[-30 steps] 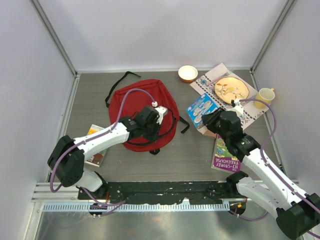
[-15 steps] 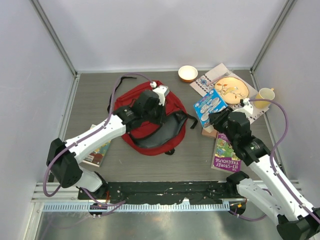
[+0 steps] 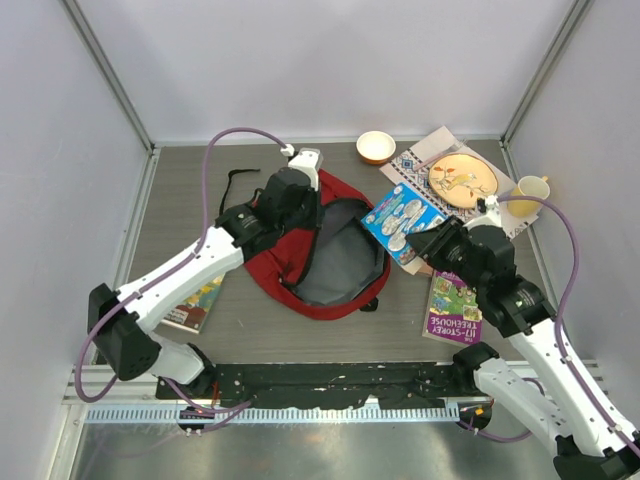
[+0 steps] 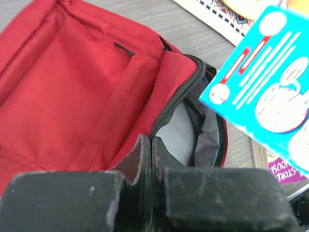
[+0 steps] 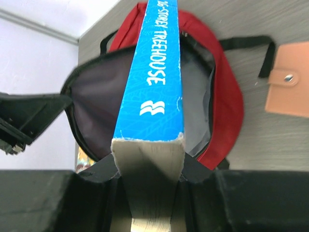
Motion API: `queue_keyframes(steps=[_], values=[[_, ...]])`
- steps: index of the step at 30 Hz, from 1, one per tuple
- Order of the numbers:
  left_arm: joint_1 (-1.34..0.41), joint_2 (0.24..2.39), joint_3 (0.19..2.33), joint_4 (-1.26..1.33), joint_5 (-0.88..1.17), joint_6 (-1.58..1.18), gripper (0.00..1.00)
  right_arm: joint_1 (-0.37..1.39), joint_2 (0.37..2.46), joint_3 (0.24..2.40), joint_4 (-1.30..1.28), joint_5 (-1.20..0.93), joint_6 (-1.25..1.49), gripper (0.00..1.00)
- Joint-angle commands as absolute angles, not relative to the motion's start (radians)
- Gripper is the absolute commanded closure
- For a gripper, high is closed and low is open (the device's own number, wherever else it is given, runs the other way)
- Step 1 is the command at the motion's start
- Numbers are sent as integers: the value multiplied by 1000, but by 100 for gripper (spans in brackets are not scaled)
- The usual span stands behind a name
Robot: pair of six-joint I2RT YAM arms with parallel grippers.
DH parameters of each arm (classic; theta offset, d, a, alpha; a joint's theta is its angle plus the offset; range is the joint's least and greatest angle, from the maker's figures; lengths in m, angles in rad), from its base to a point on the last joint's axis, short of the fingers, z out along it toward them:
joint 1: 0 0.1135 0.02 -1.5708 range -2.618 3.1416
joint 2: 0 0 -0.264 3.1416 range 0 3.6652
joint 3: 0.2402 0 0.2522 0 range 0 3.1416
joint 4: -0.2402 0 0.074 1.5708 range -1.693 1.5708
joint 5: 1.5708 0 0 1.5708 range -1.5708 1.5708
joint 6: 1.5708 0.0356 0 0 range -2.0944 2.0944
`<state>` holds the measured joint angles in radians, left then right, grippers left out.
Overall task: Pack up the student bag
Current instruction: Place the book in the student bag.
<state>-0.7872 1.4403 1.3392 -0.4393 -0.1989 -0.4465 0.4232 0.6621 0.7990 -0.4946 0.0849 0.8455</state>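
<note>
While tight on student bag (image 4: pixel 72 72), left hand (image 4: pixel 150 147) aloft.

Our left arm (image 3: pixel 185 275): white tubular links, black rounded joints | our right arm (image 3: pixel 545 345): same white-and-black build | thin purple cable (image 3: pixel 208 175) runs along the left arm, a second purple cable (image 3: pixel 576 265) along the right | left gripper (image 4: pixel 150 145): we see matte black fingers, edges scuffed pale | black base plate (image 3: pixel 330 385) at the near edge
</note>
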Motion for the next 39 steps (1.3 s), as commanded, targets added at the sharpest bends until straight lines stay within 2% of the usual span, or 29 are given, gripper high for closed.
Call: queue_keyframes(steps=[1,8,13,16,25,31,39], values=[[-781,1355,1350,-370,-284,-469,100,422,681,870,-485,-63,913,99],[-781,1313,1333,-322,-279,-489,100,422,781,859,-427,-274,914,99],[-781,1310,1345,-321,-259,-479,100,422,810,735,-125,-402,1046,99],[-781,1310,1354,-321,-245,-480,100,423,850,693,-43,-402,1084,99],[-781,1301,1374,-319,-235,-480,100,425,969,723,-5,-379,1084,99],[-781,1284,1387,-324,-245,-468,100,431,1055,712,136,-373,1135,99],[-781,1289,1416,-347,-291,-436,100,465,1094,816,-93,-261,1016,99]])
